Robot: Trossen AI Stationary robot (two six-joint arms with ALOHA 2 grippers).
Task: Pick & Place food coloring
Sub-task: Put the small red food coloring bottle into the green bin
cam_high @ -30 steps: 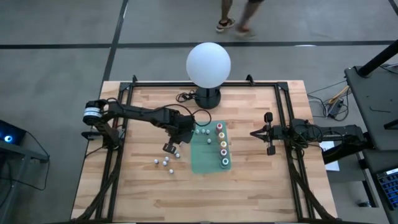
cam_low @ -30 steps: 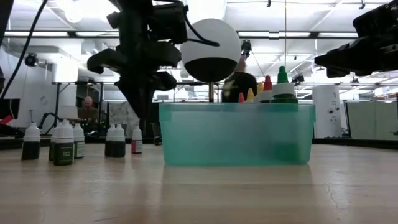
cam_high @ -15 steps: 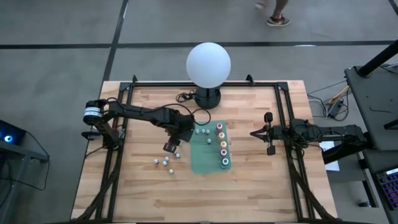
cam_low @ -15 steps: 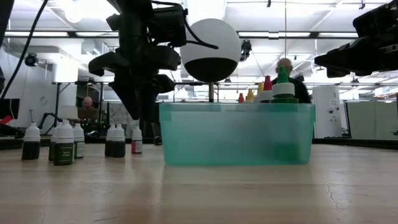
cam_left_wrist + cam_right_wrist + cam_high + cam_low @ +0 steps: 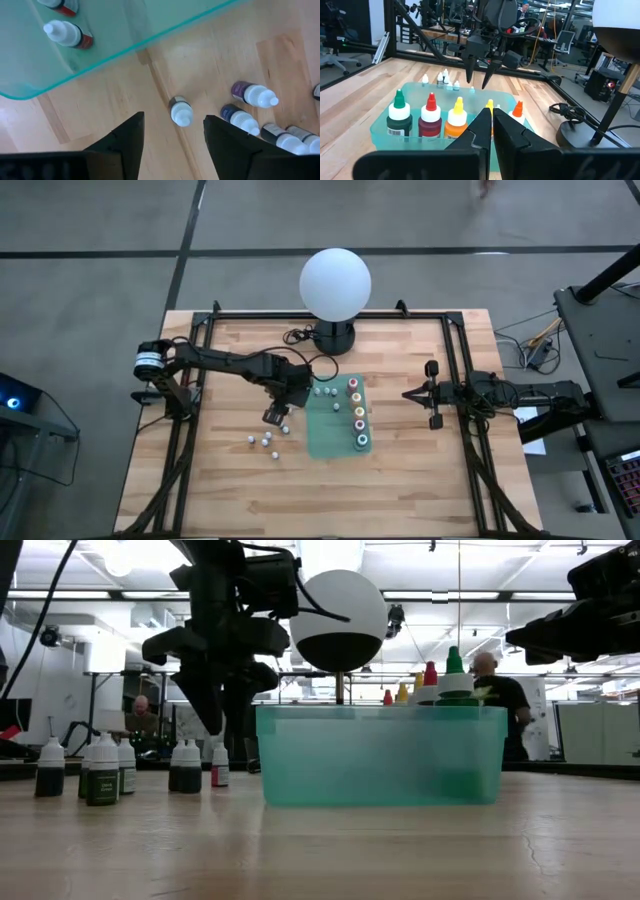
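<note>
Translucent green plastic tray (image 5: 322,442) sits mid-worktop on the pale butcher-block wooden worktop (image 5: 240,490). Along its right-hand side stands a row of five food coloring bottles with coloured tops (image 5: 358,416); the right wrist view shows green (image 5: 399,118), red (image 5: 430,120), and further yellow and orange tops. Two or three small white-capped bottles (image 5: 324,391) lie or stand at the tray's far end; in the left wrist view one with a red band (image 5: 66,34) shows through the tray wall.

Left gripper (image 5: 274,418) hangs just beside the tray's left edge, fingers pointing down and spread apart, nothing between them. Directly below, in the left wrist view, one small white-capped dark bottle (image 5: 180,111) stands on the bare wood, free of both fingers (image 5: 125,142). More small white-capped bottles (image 5: 265,441) are clustered on the worktop nearby, left of the tray; the low view shows them upright in a loose row (image 5: 103,772).

Right gripper (image 5: 432,394) waits well apart at the worktop's right side, fingers pressed together, empty.

Big white globe lamp (image 5: 335,285) on a dark base stands at the far edge.
</note>
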